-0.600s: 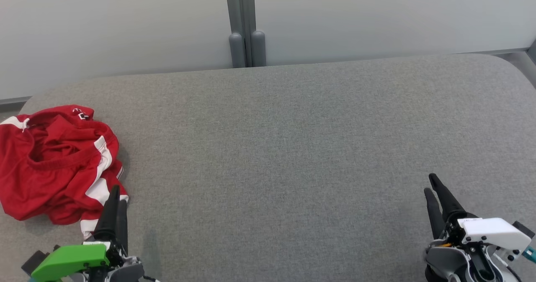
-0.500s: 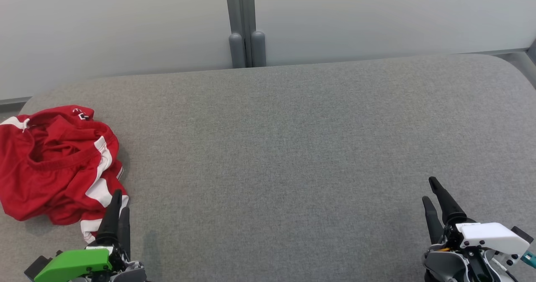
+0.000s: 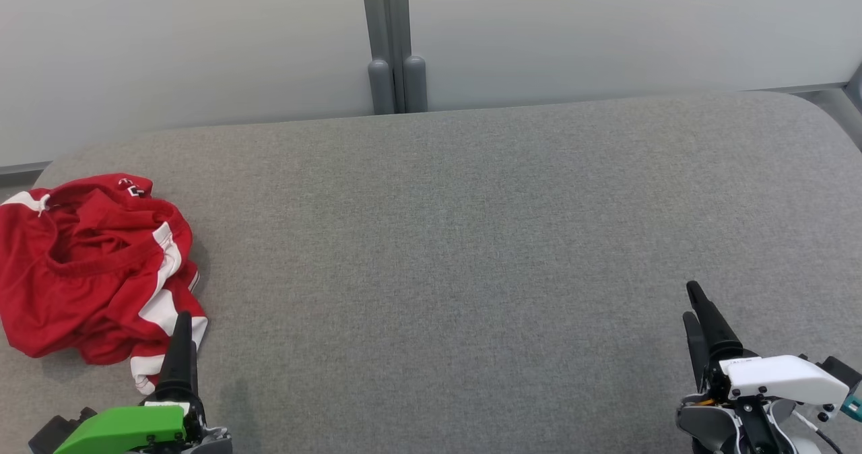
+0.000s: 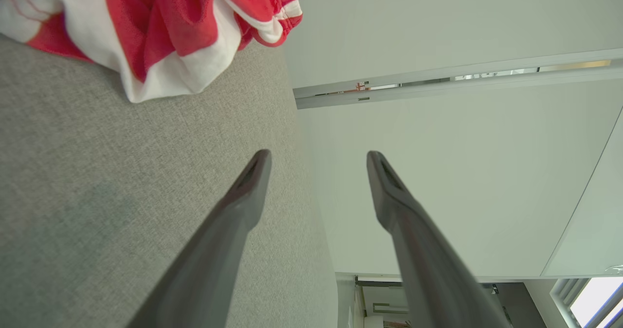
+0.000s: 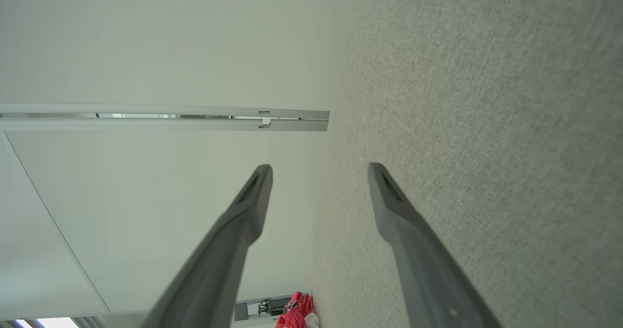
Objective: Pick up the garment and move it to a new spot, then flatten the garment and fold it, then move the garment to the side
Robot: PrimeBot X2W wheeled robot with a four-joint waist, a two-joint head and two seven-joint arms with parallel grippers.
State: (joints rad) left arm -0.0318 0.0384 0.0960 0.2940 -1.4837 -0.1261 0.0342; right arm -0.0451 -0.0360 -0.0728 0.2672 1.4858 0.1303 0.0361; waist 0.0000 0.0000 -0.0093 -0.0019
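- The garment (image 3: 94,265) is a red piece with white side stripes, lying in a crumpled heap at the far left of the grey upholstered surface (image 3: 471,238), close to that surface's left edge.
- It looks like thin, light sports fabric. I expect it to be soft and limp with no stiffness of its own, so it will sag and trail from whatever point lifts it.
- A gathered waistband (image 3: 101,257) runs as a thick ridge across the top of the heap. That is probably the firmest place to pinch, since several layers bunch there and the fingers are less likely to slide off.
- The white-striped hem (image 3: 145,363) is the nearest loose edge. It is easy to reach, but a hold there would likely catch a single layer and drag the rest along the cloth-covered surface.
- The weave may slip a little between smooth fingers, so a deep bite seems wiser than a tip pinch.
- The left gripper (image 4: 317,154) hangs just beside that hem with its fingers spread wide and nothing between them.
- The right gripper (image 5: 319,166) is well apart from the garment, over the bare right side of the surface, also spread wide and empty.
- Behind the surface stand pale wall panels (image 3: 606,29).
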